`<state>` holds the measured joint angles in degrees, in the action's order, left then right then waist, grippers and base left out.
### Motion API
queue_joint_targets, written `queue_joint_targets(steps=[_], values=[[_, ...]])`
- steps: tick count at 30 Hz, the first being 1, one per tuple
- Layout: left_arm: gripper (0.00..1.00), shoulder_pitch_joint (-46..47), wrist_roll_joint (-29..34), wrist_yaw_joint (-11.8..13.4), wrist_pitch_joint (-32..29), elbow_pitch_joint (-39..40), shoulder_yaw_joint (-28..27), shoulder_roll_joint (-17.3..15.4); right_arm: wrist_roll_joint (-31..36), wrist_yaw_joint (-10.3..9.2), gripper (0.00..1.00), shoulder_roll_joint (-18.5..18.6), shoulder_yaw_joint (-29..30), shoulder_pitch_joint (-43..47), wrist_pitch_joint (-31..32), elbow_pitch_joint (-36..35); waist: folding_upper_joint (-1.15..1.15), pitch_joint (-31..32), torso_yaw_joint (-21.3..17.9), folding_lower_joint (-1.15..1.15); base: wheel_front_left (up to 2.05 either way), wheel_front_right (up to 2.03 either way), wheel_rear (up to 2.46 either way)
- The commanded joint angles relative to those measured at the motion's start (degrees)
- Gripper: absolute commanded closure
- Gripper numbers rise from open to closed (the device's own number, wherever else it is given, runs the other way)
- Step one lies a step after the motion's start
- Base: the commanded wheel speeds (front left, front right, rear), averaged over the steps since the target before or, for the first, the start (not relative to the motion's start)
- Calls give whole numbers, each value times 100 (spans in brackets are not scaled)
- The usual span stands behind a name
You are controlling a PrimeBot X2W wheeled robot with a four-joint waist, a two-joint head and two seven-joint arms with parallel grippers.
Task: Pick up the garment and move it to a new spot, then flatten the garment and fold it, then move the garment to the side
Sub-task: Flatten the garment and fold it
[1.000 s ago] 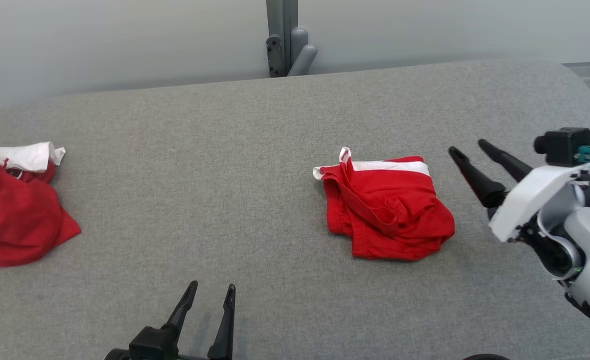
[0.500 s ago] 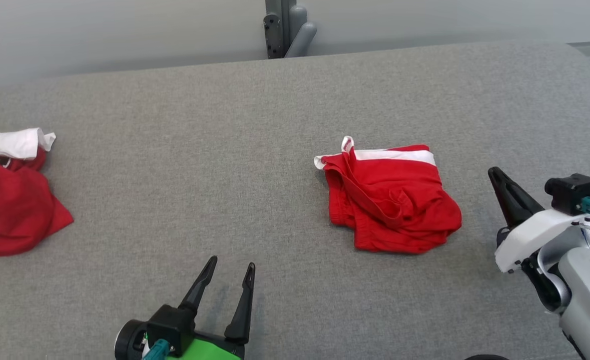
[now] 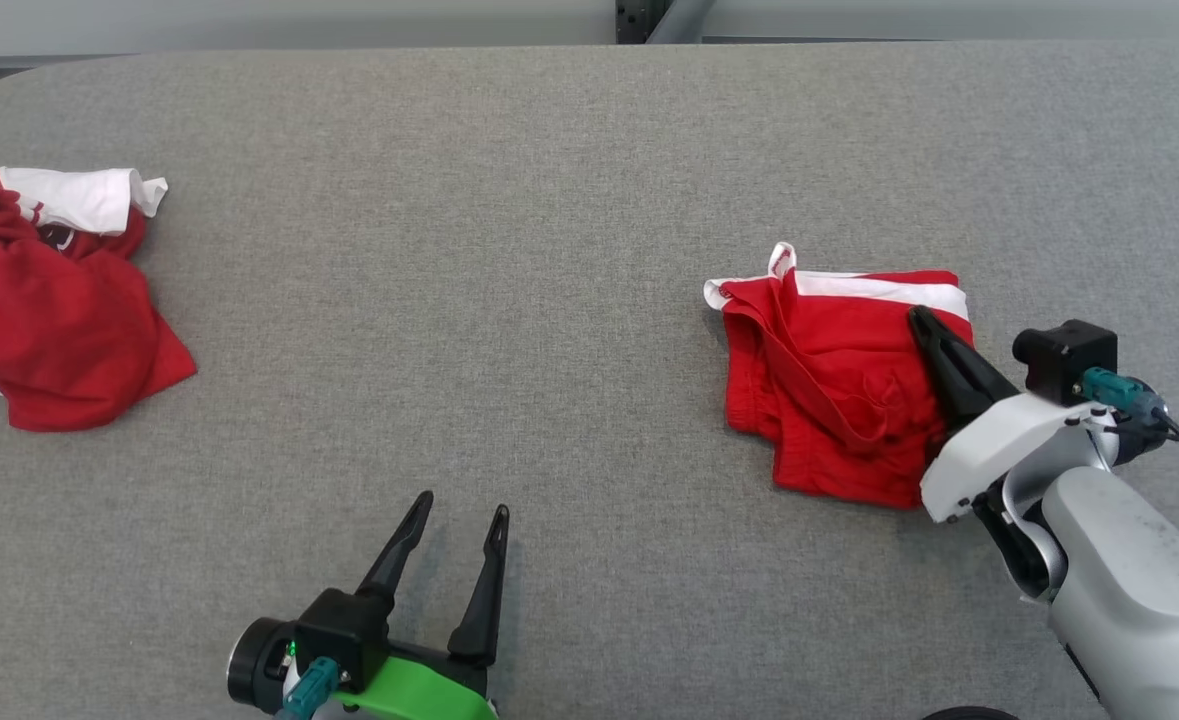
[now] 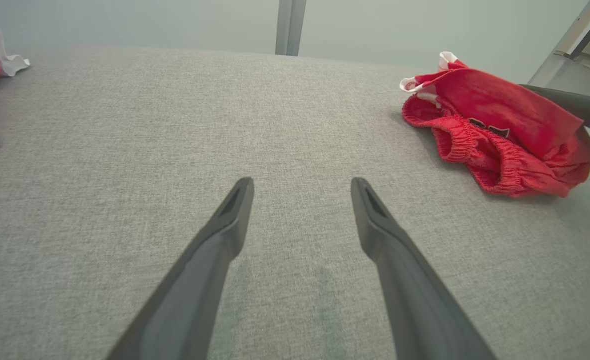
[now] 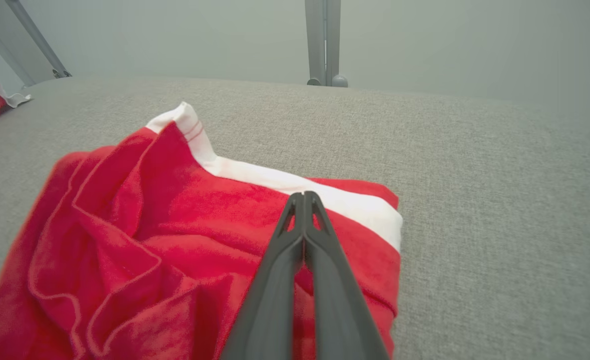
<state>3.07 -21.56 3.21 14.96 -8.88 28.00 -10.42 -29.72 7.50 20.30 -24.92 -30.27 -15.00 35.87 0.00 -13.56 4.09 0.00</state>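
Garment (image 3: 829, 390), red with white band: lies crumpled on right part of grey table (image 3: 549, 250), not lifted, flattened or folded. Right gripper (image 3: 917, 317) over its white-banded edge, fingers pressed together, no cloth visibly pinched. Left gripper (image 3: 462, 503) spread wide above bare table. Seemingly every step left

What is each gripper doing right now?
Left gripper: jaws open, holding nothing.
Right gripper: jaws shut over the red garment; no cloth visibly pinched.
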Motion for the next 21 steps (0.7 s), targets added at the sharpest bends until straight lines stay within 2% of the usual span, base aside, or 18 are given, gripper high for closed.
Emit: queue_joint_targets(steps=[1, 7, 13, 21], values=[[0, 47, 6, 33, 27, 3, -31, -18, 61, -2, 100, -15, -35, 164, -23, -90, 0, -1, 27, 0, 0, 0, 0], [0, -114, -4, 42, 29, -5, -83, -29, 55, -2, 100, 16, -397, 600, -20, -585, 0, 82, -50, 0, 0, 0, 0], [0, -123, 18, 21, 29, 26, -102, -2, 67, -2, 100, -120, -818, 968, -21, -929, 0, 123, -120, 0, 0, 0, 0], [0, -97, 48, -21, 25, 11, -103, 4, -65, -2, 100, -442, -1302, 892, -20, -791, 0, 103, -128, 0, 0, 0, 0]])
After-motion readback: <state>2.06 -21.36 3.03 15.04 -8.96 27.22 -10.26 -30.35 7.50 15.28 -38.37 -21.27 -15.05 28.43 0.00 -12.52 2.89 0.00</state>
